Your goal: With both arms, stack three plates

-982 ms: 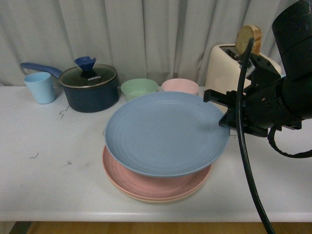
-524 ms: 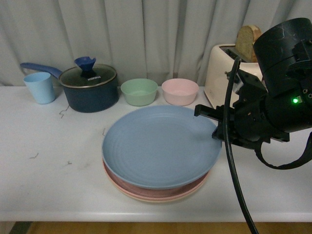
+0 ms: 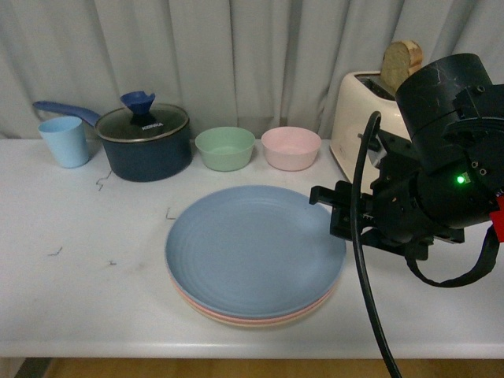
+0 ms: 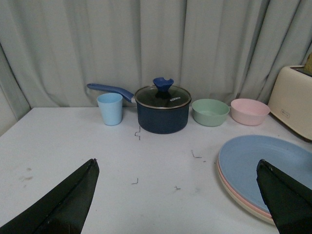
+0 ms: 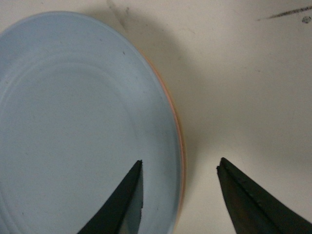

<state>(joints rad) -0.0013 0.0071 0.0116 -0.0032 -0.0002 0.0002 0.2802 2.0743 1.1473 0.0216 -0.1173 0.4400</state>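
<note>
I see the matte blue round plate (image 3: pixel 253 250) lying flat on top of the pink plate (image 3: pixel 236 316) and the cream plate (image 3: pixel 272 323), all three stacked on the white desk (image 3: pixel 79 276). My right tool (image 5: pixel 179 195) hangs spread wide astride the stack's rim, apparently touching nothing. My left tool (image 4: pixel 183 197) is released too, gripping nothing.

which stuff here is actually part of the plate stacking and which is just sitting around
Part of the job:
blue plate, top of the stack
pink plate, edge showing under it
cream plate, bottom edge
right gripper, open astride the stack's rim
left gripper, open, away from the plates

Just sitting around:
pot
blue cup
green bowl
pink bowl
toaster
</note>
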